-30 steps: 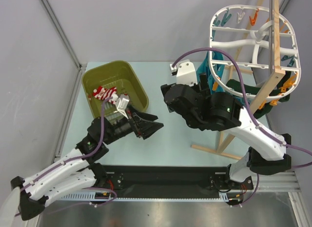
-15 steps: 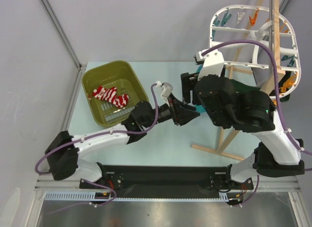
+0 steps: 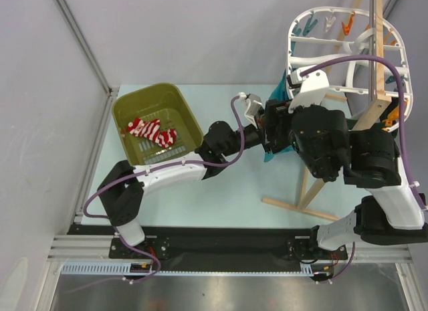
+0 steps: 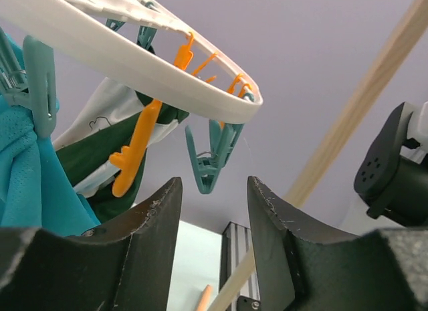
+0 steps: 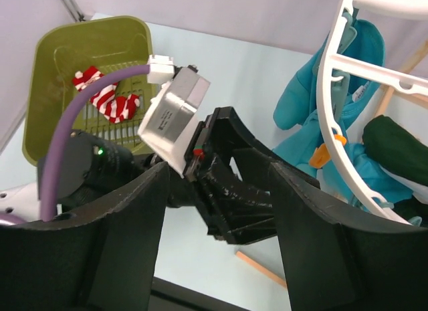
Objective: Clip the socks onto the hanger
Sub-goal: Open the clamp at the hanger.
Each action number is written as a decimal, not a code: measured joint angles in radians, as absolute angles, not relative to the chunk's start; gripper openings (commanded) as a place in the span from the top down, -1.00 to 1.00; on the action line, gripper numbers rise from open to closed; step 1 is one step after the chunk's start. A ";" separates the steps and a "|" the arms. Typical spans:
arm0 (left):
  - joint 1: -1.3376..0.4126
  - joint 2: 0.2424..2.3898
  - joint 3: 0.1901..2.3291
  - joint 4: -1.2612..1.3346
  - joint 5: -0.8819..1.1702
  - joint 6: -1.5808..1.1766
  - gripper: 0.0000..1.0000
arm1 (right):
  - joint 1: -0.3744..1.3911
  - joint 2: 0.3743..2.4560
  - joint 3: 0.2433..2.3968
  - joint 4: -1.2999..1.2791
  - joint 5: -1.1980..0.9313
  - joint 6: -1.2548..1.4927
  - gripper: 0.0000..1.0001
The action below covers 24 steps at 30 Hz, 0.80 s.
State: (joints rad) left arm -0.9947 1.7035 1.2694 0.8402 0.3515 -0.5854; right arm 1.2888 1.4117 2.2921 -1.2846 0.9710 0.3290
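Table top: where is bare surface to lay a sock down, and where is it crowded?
Bare table lies between the left arm and the wooden stand, and at the far edge between basket and hanger. Crowded: below the hanger, around the left gripper and teal cloths.

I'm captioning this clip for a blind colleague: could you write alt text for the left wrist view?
The left tool, open and empty, points up at a teal clip hanging from the white hanger. Orange clips hang beside it, a teal cloth is pegged at the left, and a wooden pole slants at the right.
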 measured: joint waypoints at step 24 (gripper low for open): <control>-0.957 1.753 1.363 0.673 0.300 -0.514 -0.19 | 1.313 1.343 2.238 -1.259 0.979 0.328 -0.36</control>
State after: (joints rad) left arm -0.9573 1.7531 1.3628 0.6727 0.3004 -0.5144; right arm 1.3132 1.3434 2.2383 -1.2587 0.9791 0.3279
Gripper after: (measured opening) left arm 0.593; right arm 0.683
